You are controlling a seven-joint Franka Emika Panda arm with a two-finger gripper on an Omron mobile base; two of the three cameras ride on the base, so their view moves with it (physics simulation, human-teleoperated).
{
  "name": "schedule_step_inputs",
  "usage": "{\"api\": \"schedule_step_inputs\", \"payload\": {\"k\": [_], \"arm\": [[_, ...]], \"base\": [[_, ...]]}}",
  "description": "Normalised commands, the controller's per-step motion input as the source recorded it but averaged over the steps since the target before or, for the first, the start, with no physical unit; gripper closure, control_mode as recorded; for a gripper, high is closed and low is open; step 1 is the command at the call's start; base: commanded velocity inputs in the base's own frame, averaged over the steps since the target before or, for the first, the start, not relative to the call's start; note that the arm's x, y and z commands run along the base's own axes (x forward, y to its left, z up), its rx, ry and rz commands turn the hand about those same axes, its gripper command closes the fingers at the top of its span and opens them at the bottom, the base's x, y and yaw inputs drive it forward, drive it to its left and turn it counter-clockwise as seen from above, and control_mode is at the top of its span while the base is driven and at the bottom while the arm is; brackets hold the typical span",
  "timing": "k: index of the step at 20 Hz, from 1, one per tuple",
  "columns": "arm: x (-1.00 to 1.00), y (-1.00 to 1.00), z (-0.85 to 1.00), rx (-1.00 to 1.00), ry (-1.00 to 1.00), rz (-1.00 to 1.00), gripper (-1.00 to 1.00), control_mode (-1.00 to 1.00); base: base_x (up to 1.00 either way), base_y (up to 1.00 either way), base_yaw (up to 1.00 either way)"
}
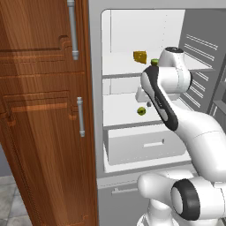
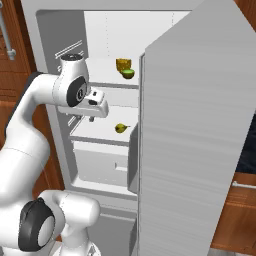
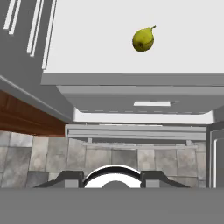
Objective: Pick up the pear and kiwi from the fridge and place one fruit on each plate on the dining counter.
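Here the fridge (image 1: 145, 152) stands open beside a brown wooden cabinet (image 1: 44, 110), and everything else sits relative to it. The pear (image 3: 143, 39) lies alone on its middle shelf (image 2: 100, 131), above the white drawer (image 1: 145, 143). On the shelf above, the kiwi (image 2: 128, 74) rests just beside an orange-yellow cheese wedge (image 1: 140, 57). The tool (image 2: 80, 119) hangs just outside the fridge opening, in front of the middle shelf, apart from the pear and grasping nothing; whether its jaws are released or clenched cannot be told.

Yellow-green pear (image 3: 143, 39), darker green kiwi (image 2: 128, 74), orange-yellow cheese wedge (image 1: 140, 57), white-shelved grey fridge (image 1: 95, 110), brown wood-grain cabinet (image 1: 44, 114)
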Motion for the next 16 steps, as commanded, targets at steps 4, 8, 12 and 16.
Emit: {"api": "schedule_step_inputs", "payload": {"k": [4, 8, 12, 16], "arm": [[0.07, 0.0, -0.19, -0.01, 0.0, 0.0, -1.0, -1.0], [0.03, -0.02, -0.66, -0.04, 0.01, 0.0, -1.0, -1.0], [0.14, -0.29, -0.97, -0.01, 0.11, 0.0, -1.0, -1.0], [0.25, -0.1, -0.99, -0.09, 0.02, -0.02, -1.0, -1.0]], "base": [[0.0, 0.0, 0.0], [0.0, 0.0, 0.0], [0.0, 0.0, 0.0], [0.0, 0.0, 0.0]]}}
